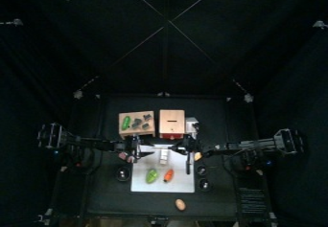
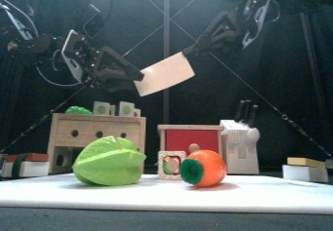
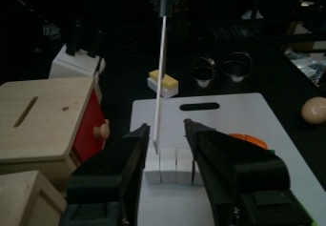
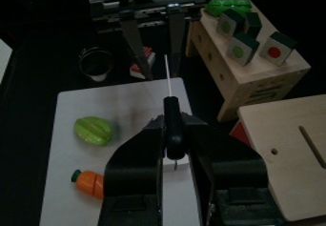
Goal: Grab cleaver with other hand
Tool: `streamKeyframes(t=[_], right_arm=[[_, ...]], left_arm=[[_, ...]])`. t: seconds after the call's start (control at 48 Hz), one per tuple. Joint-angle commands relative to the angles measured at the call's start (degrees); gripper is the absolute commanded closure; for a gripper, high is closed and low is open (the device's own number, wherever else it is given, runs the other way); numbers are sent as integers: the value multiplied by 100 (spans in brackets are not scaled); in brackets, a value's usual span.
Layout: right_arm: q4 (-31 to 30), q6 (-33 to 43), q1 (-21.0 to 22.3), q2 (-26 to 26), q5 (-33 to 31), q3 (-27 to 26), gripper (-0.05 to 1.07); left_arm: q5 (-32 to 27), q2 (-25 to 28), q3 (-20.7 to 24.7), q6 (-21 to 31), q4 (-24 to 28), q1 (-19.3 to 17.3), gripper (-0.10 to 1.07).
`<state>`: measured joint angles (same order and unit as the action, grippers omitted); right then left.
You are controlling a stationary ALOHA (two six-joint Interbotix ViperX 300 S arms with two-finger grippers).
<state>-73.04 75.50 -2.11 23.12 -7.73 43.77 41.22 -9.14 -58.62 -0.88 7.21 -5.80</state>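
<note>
Nearest on the table (image 2: 260,198), the vegetables are lying untouched. Above them the cleaver (image 2: 164,73) is hanging in mid-air, handle gripped by the right claw (image 4: 170,137). The left claw (image 3: 166,142), jaws apart, is straddling the blade; the handover seems half done.

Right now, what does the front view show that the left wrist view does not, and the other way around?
Only the front view shows the cleaver broadside, in the air between both arms, above the green vegetable and the orange one.

Only the left wrist view shows the white cutting board from above, the left gripper with jaws apart around the blade's thin edge, and a beige round thing beside the board.

Both show the cleaver and the white knife block.
</note>
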Motion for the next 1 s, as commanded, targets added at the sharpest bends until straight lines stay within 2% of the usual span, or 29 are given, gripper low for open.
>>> streamKeyframes(t=[0.0, 0.167, 0.271, 0.375, 0.542, 0.75, 0.854, 0.979], right_arm=[[0, -9, -9, 62, 18, -114, 52], [114, 18, 26, 70, -18, -18, 52], [527, 0, 88, 26, -18, 0, 52], [1072, -44, 185, -114, -79, -9, 52], [1538, -44, 369, -167, -492, 9, 52], [1793, -44, 369, -396, -642, -70, 53], [1802, -53, 369, -527, -677, -97, 53], [1688, -167, 378, -554, -694, -123, 53]], left_arm=[[70, -18, 149, -9, 79, -35, 38], [62, -26, 141, -9, 123, -53, 54], [70, -26, 158, -9, 132, -105, 59], [70, -26, 220, 0, 229, -193, 60], [9, -26, 325, 0, 272, -220, 60], [-9, -9, 325, 9, 299, -237, 60], [-9, 35, 325, 18, 545, -211, 60], [-105, 105, 369, 26, 1072, -185, 60]])
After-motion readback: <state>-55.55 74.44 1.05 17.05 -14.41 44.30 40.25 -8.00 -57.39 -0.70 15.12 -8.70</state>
